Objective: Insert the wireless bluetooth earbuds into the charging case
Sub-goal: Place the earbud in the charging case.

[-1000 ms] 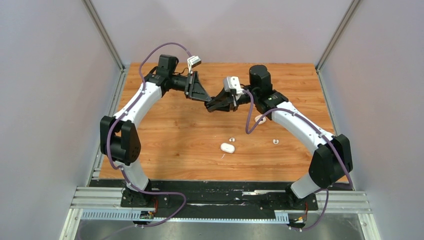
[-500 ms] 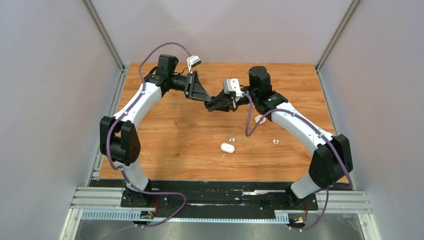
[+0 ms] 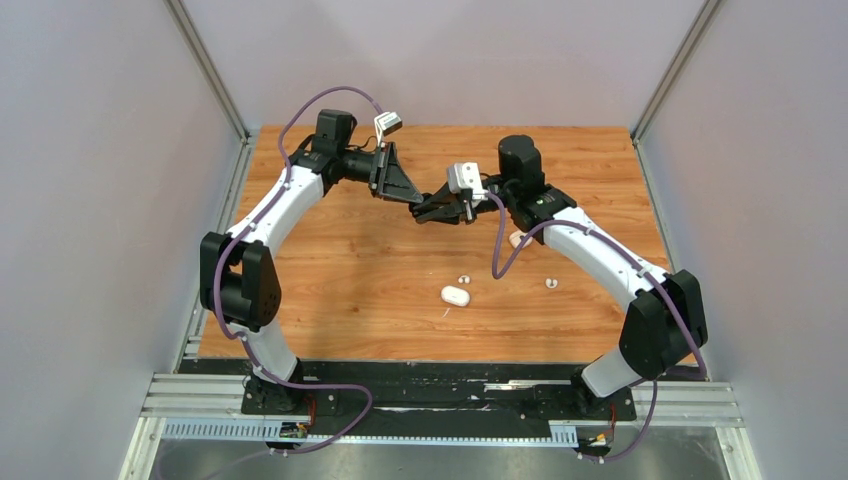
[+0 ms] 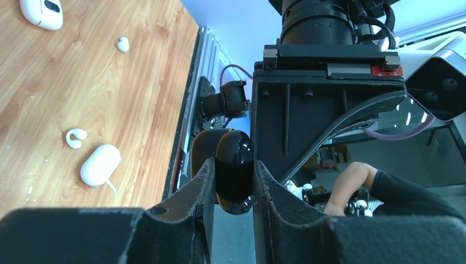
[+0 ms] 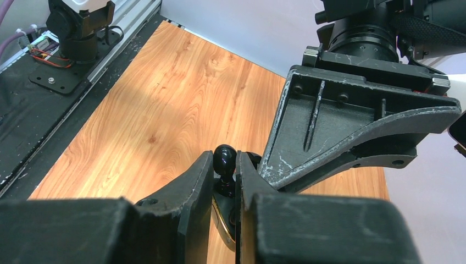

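**Earbud and case nose to nose in mid-air, seating not yet done**

Top view: both arms reach to upper centre of frame, above the table (image 3: 330, 260). L gripper (image 3: 414, 200) and R gripper (image 3: 427, 212) meet tip to tip, touching or v. nearly. What each holds is too small to read here. Lower centre on the wood: a shut white case (image 3: 455, 296) w/ two white earbuds (image 3: 463, 279) near it, none in play.

L wrist view: L gripper's fingers are clamped on a glossy black case (image 4: 233, 181), lower centre. It shows two rounded lobes, so the lid is prob. open, but can't be sure. R gripper's frame fills the upper right, directly past the case.

R wrist view: R gripper's fingers are pinched on a black earbud (image 5: 225, 155), centre frame. The round head pokes out past the fingertips and the stem runs back down betw. them, so the long axis lies along the fingers.

Judgement: in top view the earbud sits just right of the case. R arm looks set to do the pushing while L arm only steadies. The move needs head-first travel leftward along that axis; whether it lines up w/ the socket can't be told
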Available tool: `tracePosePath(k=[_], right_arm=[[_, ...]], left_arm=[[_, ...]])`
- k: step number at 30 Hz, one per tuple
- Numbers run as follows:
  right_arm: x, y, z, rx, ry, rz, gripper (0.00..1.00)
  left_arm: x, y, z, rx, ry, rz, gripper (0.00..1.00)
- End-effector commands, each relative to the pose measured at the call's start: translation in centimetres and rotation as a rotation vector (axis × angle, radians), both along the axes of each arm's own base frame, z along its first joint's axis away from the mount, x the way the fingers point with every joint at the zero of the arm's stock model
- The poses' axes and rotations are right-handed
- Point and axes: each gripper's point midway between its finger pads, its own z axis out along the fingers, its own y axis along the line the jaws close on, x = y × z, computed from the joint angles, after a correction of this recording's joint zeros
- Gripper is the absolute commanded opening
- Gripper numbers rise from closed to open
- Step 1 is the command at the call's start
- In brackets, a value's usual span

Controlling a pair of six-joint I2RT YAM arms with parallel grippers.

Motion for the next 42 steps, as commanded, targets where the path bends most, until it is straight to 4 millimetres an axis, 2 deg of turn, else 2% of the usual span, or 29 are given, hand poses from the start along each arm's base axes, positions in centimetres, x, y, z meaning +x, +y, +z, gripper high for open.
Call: tracePosePath(k=[1, 12, 21, 32, 42], right_arm=[[-0.5, -0.4, 1.1, 0.021, -0.055, 0.006, 0.19], [0.0, -0.5, 1.8, 0.022, -0.082, -0.035, 0.24], [-0.2, -0.8, 2.1, 0.023, -0.094, -0.052, 0.33], [0.5, -0.6, 2.7, 0.024, -0.100, -0.080, 0.35], [0.3, -0.2, 4.0, 0.043, -0.138, -0.068, 0.39]], left_arm=[[-1.7, 0.2, 2.7, -0.051, -0.058, -0.047, 0.00], [-1.6, 0.2, 2.5, -0.051, -0.054, -0.047, 0.00], [-1.6, 0.2, 2.4, -0.049, -0.048, -0.046, 0.00], [-1.5, 0.2, 2.3, -0.049, -0.045, -0.046, 0.00], [-1.3, 0.1, 2.0, -0.046, -0.043, -0.041, 0.00]])
